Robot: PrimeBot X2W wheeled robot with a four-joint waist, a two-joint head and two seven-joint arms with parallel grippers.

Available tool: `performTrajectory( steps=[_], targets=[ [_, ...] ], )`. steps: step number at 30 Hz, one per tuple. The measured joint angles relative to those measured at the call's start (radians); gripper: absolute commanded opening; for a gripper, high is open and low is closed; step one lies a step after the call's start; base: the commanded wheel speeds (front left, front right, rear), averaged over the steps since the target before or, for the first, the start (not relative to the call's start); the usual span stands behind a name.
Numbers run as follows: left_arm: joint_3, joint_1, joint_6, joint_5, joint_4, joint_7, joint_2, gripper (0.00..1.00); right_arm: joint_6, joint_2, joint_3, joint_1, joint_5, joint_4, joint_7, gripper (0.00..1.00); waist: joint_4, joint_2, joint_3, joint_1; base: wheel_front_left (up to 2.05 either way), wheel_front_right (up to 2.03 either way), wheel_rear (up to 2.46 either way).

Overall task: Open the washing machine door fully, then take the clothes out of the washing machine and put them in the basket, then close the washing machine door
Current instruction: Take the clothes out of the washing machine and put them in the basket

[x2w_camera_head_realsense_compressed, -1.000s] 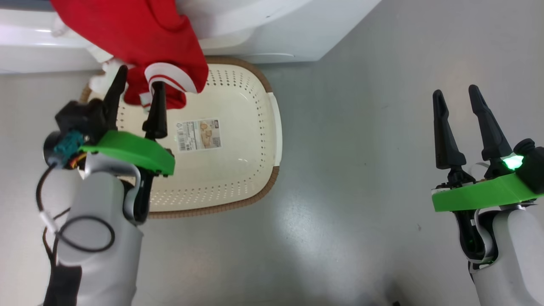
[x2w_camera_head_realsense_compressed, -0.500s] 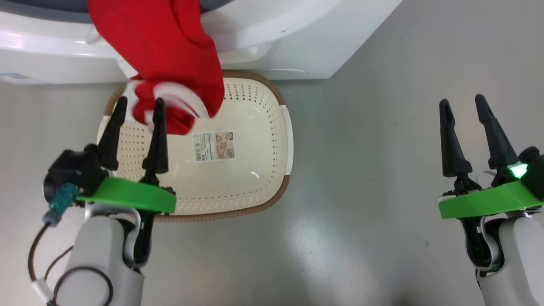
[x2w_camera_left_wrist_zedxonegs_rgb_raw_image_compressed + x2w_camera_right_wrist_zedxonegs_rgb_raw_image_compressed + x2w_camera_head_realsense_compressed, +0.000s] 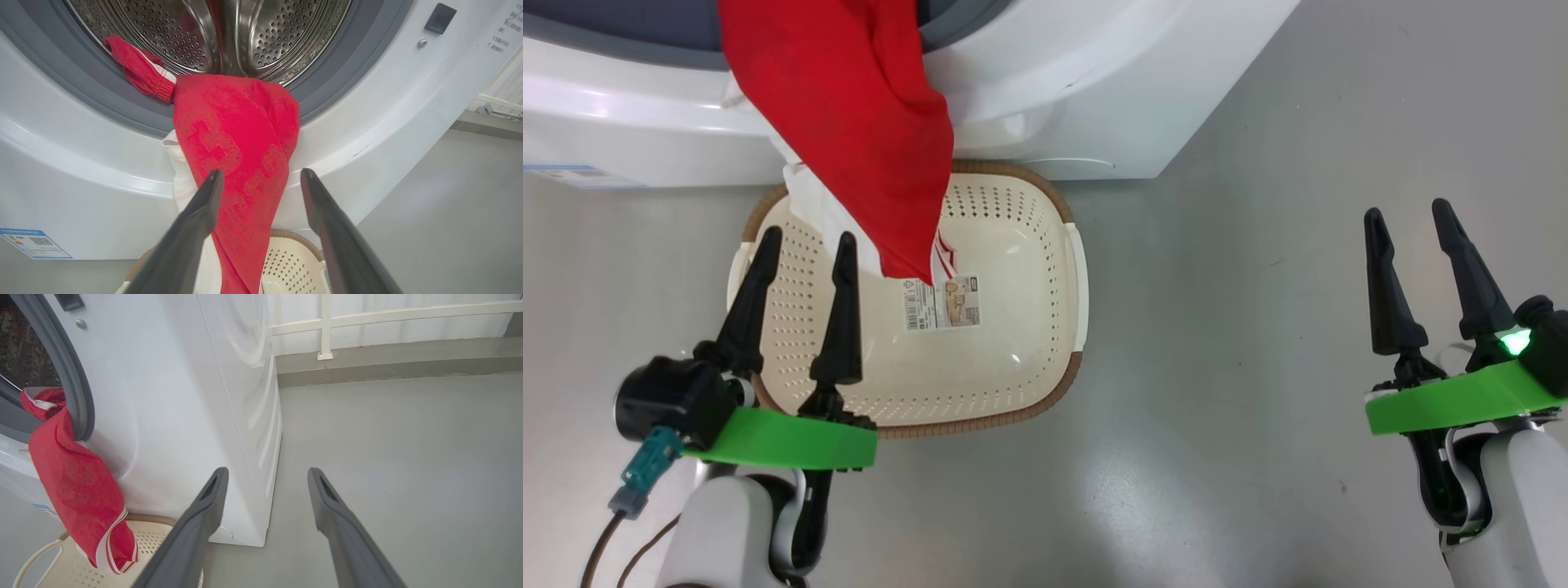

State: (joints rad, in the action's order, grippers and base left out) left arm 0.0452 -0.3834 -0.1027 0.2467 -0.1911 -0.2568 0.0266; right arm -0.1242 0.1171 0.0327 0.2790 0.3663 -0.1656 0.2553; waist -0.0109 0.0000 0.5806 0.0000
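Note:
The red clothes hang out of the washing machine drum mouth, over the grey ring and down the white front. Their white-trimmed lower end dangles in the cream basket on the floor against the machine. My left gripper is open over the basket's left part, just short of the cloth and holding nothing. Its wrist view looks past the gripper at the clothes and steel drum. My right gripper is open over bare floor, far right. The washing machine door is out of view.
Grey floor spreads right of the basket and machine. The right wrist view has the right gripper, the machine's side, the clothes, the basket rim and a white railing behind. A blue label marks the machine's lower corner.
The head camera has tilted. My left gripper has drawn back from the clothes' bunched lower end, which has dropped and now hangs straight into the basket. The right arm has barely moved.

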Motion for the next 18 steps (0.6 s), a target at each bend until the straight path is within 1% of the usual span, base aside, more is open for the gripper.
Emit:
performTrajectory(
  steps=[11, 15, 18],
  targets=[
    [0.013, -0.024, 0.001, 0.000, 0.005, 0.000, 0.001, 1.00, 0.000, -0.001, 0.004, -0.012, 0.000, 0.002, 0.000, 1.00, 0.006, 0.0000, 0.006, 0.0000, 0.00, 0.00, 0.00],
    [0.002, -0.119, -0.004, -0.009, -0.023, 0.000, 0.001, 1.00, 0.000, -0.002, 0.004, -0.011, 0.000, 0.002, 0.000, 1.00, 0.013, 0.0000, 0.018, 0.0000, 0.00, 0.00, 0.00],
    [0.004, -0.208, -0.012, -0.009, -0.086, 0.000, 0.013, 1.00, 0.000, -0.002, 0.003, -0.009, 0.000, 0.002, 0.000, 1.00, 0.015, 0.0000, 0.027, 0.0000, 0.00, 0.00, 0.00]
  ],
)
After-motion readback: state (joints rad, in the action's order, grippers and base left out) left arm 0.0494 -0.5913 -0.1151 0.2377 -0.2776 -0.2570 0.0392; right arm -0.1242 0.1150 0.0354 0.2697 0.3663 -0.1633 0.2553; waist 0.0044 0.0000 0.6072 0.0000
